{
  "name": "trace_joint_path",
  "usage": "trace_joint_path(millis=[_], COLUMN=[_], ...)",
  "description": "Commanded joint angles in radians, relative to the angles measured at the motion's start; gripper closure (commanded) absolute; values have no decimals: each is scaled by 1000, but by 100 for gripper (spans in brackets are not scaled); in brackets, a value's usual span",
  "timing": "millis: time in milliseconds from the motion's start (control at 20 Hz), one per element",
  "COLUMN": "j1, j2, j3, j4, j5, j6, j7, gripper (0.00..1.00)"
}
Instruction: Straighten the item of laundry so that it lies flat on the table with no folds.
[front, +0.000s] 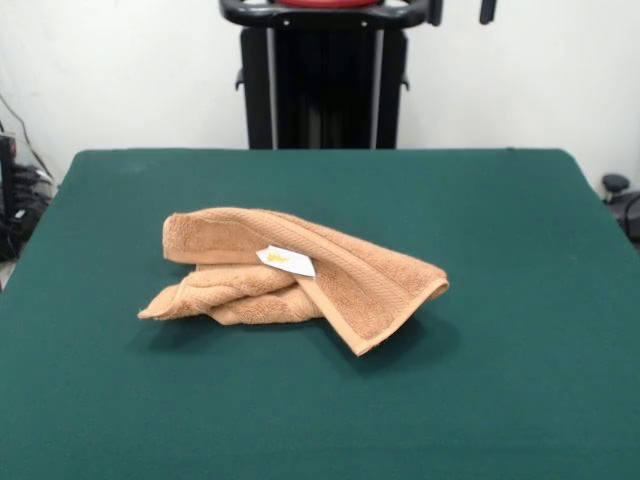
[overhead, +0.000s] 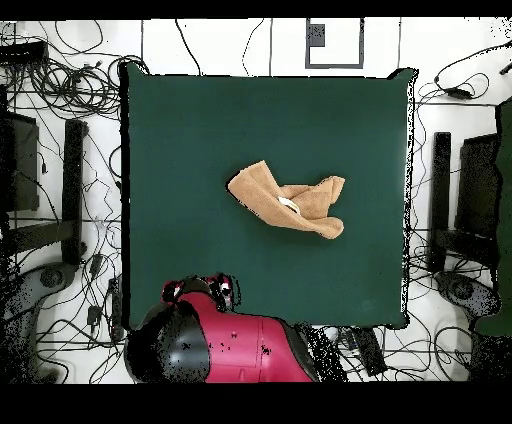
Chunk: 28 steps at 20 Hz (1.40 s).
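Lying crumpled near the middle of the green felt table (front: 520, 380), a light-brown terry hand towel (front: 300, 275) is waiting to be spread flat: in the front view one flap is draping over toward four o'clock while a rolled bundle is poking out at eight o'clock, so several layers are overlapping. A small white tag (front: 286, 260) with yellow print is sitting on top at the fold; its writing is too small to read. The red and black Sawyer arm (overhead: 225, 345) is parked off the table's edge in the overhead view, apparently leaving the cloth unobstructed; its claw is wide open.
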Motion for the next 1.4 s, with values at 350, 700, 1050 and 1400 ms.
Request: trace_joint_path(millis=[350,700,1050,1400], j1=[-33,-88,-125,-131], j2=[35,96,163,221], j3=[13,46,70,81], j4=[82,65,36,-1], j5=[34,2,-32,-44], j6=[-94,-155,-219,-256], j7=[178,139,118,107], gripper=[0,0,0,0])
